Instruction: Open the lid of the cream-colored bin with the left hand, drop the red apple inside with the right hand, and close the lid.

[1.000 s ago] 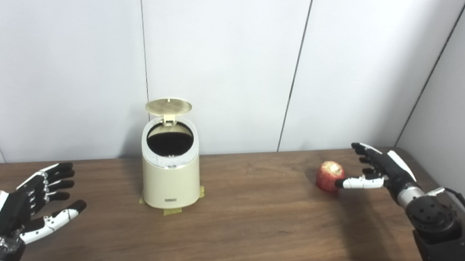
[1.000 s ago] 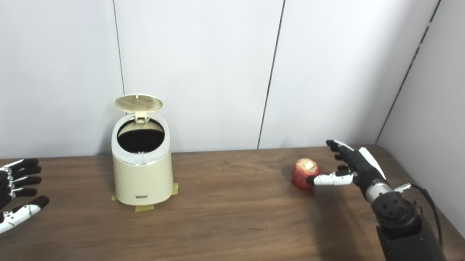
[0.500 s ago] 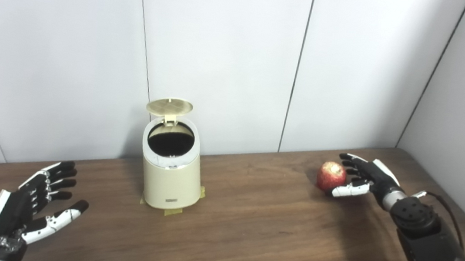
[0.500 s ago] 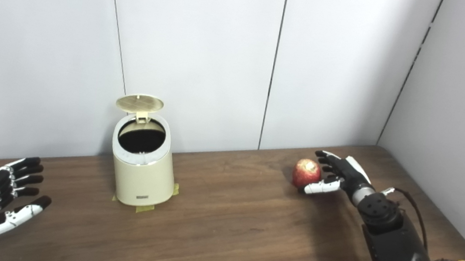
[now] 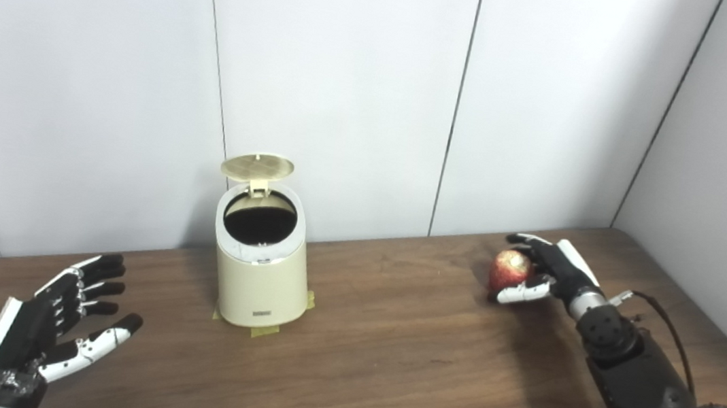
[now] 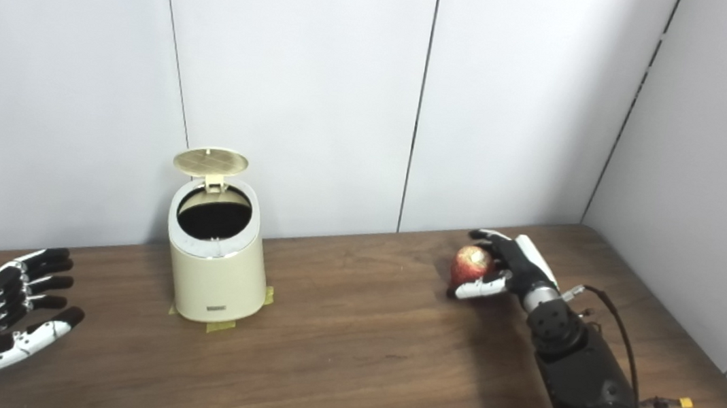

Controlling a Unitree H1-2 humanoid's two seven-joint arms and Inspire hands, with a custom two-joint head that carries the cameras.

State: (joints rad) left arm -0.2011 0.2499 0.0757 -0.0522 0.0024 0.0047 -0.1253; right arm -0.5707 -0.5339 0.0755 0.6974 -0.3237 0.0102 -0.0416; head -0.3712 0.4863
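Right hand curls around the apple at 3 o'clock on the tabletop; the wrap looks partial, so lifting could spill it; bin at 10 o'clock, lid up; left hand spread, empty.

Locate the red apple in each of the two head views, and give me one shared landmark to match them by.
Left eye view: the red apple sits right of centre, far side of the table, cupped in the right hand.
Right eye view: the red apple sits nearer the picture's centre, in the same hand.
Shared landmark: the cream-colored bin, lid up, left of the apple in both.
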